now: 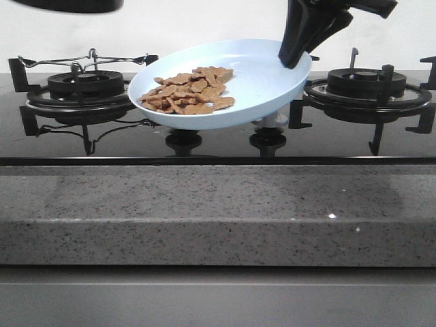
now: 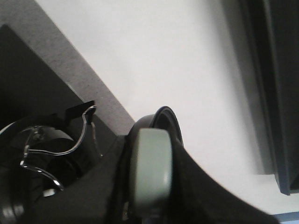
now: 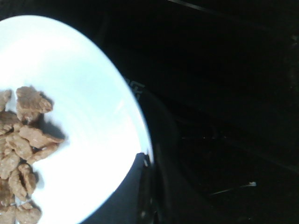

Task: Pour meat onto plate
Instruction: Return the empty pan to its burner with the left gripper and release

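Note:
The pale-blue plate (image 1: 259,82) hangs above the stove between the two burners, tilted down toward its left. The meat (image 1: 191,90), a heap of small light-brown pieces, lies on its lower left part. My right gripper (image 1: 298,58) is shut on the plate's right rim from above. In the right wrist view the plate (image 3: 88,116), the meat (image 3: 23,154) and one dark finger (image 3: 133,191) over the rim show. My left gripper (image 2: 152,154) is shut on a pale grey-green handle (image 2: 149,182). A black pan's underside (image 1: 68,5) shows at the top left.
A black stove top has a left burner (image 1: 85,88) with a bent wire rack (image 1: 82,61) on it and a right burner (image 1: 368,85). Two knobs (image 1: 182,141) sit below the plate. A grey speckled counter edge (image 1: 218,218) runs along the front.

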Motion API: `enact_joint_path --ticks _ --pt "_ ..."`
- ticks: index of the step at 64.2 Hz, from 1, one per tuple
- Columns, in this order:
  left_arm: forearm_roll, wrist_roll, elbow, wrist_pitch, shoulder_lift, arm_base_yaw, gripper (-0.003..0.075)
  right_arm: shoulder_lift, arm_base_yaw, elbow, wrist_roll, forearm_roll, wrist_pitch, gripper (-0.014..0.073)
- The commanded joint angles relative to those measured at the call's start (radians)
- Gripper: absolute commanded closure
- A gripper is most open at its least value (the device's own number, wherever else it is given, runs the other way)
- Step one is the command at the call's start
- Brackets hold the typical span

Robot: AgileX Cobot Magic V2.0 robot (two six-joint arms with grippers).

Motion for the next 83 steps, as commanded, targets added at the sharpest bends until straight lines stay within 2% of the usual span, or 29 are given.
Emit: enact_joint_path --ticks 1,42,48,61,66,75,83 --pt "-0.122 -0.002 -0.03 0.063 0.005 0.0 0.0741 -0.054 -0.002 -0.024 -0.007 0.019 -0.046 0.0652" --pt "-0.122 0.051 -0.043 0.101 0.162 -0.002 0.0732 -0.054 -0.002 -0.024 -0.007 0.019 -0.046 0.0652" --pt "-0.122 0.051 -0.043 0.107 0.162 -0.002 0.065 -0.054 -0.002 -0.024 -0.007 0.019 -0.046 0.0652" --pt "-0.115 0.053 -0.043 0.166 0.162 0.003 0.0245 -0.054 -0.002 -0.024 -0.007 0.019 -0.046 0.0652" --pt "-0.085 0.053 -0.043 0.2 0.16 0.01 0.0156 -0.054 -0.002 -0.024 -0.007 0.019 -0.046 0.0652" --pt "0.062 0.051 -0.043 0.236 0.147 0.026 0.0146 -0.054 -0.002 -0.024 -0.007 0.019 -0.046 0.0652" --pt "0.165 0.049 -0.04 0.299 0.122 0.044 0.0197 -0.054 -0.002 -0.024 -0.007 0.019 -0.046 0.0652"
